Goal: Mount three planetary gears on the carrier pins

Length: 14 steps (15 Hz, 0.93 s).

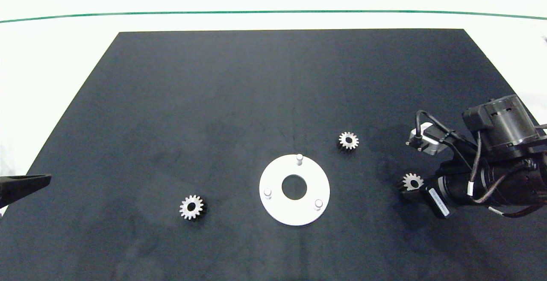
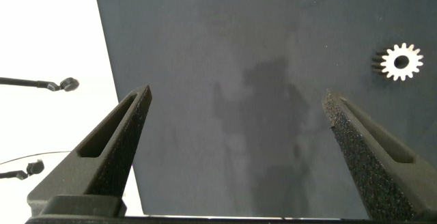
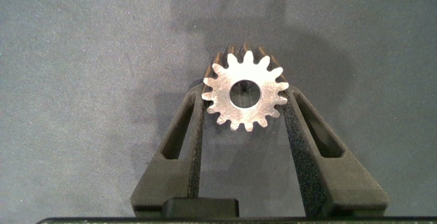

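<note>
The white disc (image 1: 295, 213) lies near the mat's front centre, and its three carrier pins (image 1: 299, 158) (image 1: 268, 192) (image 1: 318, 204) stand bare. One planetary gear (image 1: 191, 207) lies flat to the disc's left and also appears in the left wrist view (image 2: 401, 61). A second gear (image 1: 348, 140) rests behind and to the right of the disc. The third gear (image 3: 244, 95) sits between the fingers of my right gripper (image 1: 409, 185), which press on its teeth from both sides, well to the disc's right. My left gripper (image 2: 235, 104) hangs open over the mat's left edge with nothing in it.
A black mat (image 1: 273, 101) covers most of the white table (image 1: 51, 58), and a green line runs along the far side. The right arm with its cables (image 1: 491, 165) fills the right edge. One left finger (image 1: 30, 183) pokes in from the left edge.
</note>
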Tool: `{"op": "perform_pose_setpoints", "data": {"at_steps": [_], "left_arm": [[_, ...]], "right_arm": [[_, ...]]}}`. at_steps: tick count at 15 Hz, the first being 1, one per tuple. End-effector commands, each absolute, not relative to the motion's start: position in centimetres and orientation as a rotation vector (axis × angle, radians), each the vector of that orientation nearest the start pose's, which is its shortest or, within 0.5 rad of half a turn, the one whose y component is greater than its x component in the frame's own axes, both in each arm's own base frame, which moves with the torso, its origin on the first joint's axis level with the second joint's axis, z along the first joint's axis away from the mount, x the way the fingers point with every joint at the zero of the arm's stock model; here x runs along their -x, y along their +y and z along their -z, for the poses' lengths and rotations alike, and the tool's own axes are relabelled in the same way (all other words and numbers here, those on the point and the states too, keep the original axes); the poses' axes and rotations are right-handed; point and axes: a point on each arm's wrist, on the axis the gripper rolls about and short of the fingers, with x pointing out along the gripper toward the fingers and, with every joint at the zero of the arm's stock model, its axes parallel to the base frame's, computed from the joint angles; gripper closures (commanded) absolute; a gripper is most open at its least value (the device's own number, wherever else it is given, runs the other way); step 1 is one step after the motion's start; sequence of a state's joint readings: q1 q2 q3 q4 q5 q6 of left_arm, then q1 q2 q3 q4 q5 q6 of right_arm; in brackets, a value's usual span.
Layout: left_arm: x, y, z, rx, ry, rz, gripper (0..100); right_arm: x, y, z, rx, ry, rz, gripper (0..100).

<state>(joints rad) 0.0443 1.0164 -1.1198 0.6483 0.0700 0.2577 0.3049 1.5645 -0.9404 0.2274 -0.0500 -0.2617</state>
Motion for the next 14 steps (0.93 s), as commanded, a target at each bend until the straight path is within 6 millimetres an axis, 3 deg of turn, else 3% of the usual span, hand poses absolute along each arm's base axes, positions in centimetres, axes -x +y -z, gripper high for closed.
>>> {"op": "perform_pose_setpoints", "data": {"at_steps": [1, 4, 9, 11, 14], "left_arm": [[-9.5, 0.6, -29.5, -0.260, 0.558, -0.041, 0], [-9.2, 0.6, -29.5, -0.266, 0.554, -0.040, 0], [-9.1, 0.5, -29.5, -0.267, 0.547, -0.035, 0], [-9.1, 0.5, -29.5, -0.267, 0.548, -0.034, 0], [-9.1, 0.5, -29.5, -0.268, 0.548, -0.033, 0]], "right_arm": [[-23.4, 7.3, -18.6, 0.404, 0.793, -0.344, 82], [-22.0, 7.3, -20.1, 0.403, 0.728, -0.356, 88], [-18.8, 9.8, -22.2, 0.452, 0.613, -0.479, 93], [-18.6, 11.2, -22.1, 0.474, 0.606, -0.513, 93], [-20.0, 13.5, -22.1, 0.468, 0.617, -0.551, 93]]}}
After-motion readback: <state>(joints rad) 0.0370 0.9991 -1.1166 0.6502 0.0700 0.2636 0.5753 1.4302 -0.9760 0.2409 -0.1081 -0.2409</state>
